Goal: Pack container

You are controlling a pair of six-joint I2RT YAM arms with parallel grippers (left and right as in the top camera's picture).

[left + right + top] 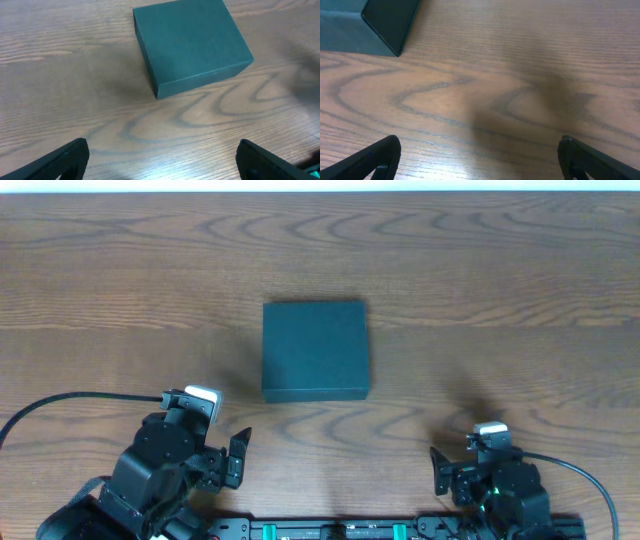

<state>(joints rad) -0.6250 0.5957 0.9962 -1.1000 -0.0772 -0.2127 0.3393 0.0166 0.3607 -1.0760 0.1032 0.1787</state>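
Sitting mid-table: the teal-green container (315,350), lid closed flat, on the wooden table (520,270). Left gripper (162,162) has its fingers spread wide with nothing between them; the container is ahead of it and a bit to its right, well apart. Right gripper (480,155) is also spread wide and empty; the container lies ahead and off to its left, only a corner showing top-left in the right wrist view. Neither touches it.
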